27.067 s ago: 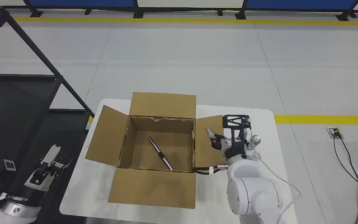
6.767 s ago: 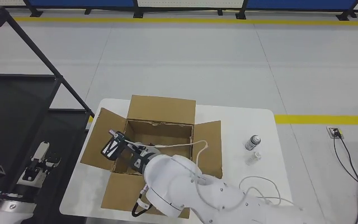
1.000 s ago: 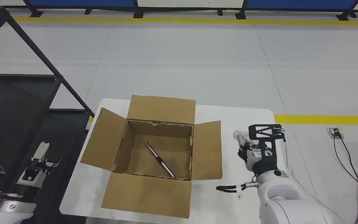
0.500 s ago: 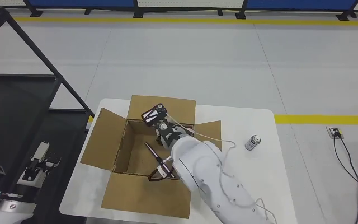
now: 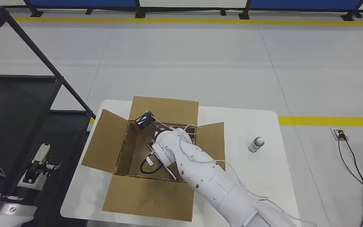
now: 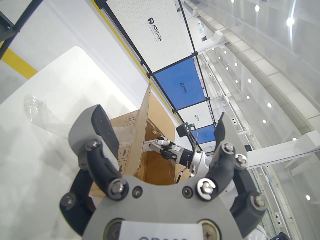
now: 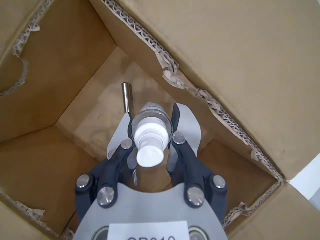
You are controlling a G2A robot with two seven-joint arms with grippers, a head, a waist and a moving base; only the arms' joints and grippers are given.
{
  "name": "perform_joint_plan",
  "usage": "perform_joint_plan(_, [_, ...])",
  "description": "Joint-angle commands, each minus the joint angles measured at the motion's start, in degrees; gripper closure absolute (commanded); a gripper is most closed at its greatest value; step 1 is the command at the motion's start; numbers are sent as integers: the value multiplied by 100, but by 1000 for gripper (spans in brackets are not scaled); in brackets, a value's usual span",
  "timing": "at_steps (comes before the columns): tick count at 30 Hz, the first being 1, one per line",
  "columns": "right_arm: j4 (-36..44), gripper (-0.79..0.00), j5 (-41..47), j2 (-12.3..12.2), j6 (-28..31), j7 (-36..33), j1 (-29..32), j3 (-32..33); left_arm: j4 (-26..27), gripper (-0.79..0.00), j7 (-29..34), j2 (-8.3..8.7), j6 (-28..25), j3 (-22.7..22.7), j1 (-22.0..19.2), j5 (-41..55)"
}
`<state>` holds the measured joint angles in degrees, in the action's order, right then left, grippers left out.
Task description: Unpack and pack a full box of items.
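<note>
The right hand [image 7: 151,118], clamped on the white-capped bottle [image 7: 150,136], has carried it from the surface [image 5: 266,122] into the box [image 7: 225,51]: packing is under way.

Pale grey floor [image 5: 187,62] crossed by yellow tape lines [image 5: 187,20], edged with blue wall panels [image 5: 85,3]. White table [image 5: 238,122] beside a black metal frame [image 5: 58,80]. Overhead, rows of round ceiling lights [image 6: 290,21].

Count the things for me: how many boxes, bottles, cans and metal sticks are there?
cardboard box: 1
clear bottle: 1
silver can: 1
metal stick: 1
Total: 4
</note>
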<state>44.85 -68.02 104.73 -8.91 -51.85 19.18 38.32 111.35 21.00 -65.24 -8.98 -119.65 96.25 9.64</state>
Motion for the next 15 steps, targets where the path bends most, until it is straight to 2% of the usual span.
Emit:
perform_joint_plan(1, [-148,0,-14,58,-60,-9,1,-54,0,-785,0,0,0,0,0,0])
perform_joint_plan(6, [-454,0,132,143,61,-2,26,-28,0,-785,0,0,0,0,0,0])
perform_joint_plan(7, [-515,-31,166,155,121,26,23,-13,0,-785,0,0,0,0,0,0])
perform_joint_plan(9, [-606,-345,207,175,182,92,11,21,0,-785,0,0,0,0,0,0])
perform_joint_plan(15, [-585,-619,78,208,100,24,-7,55,0,-785,0,0,0,0,0,0])
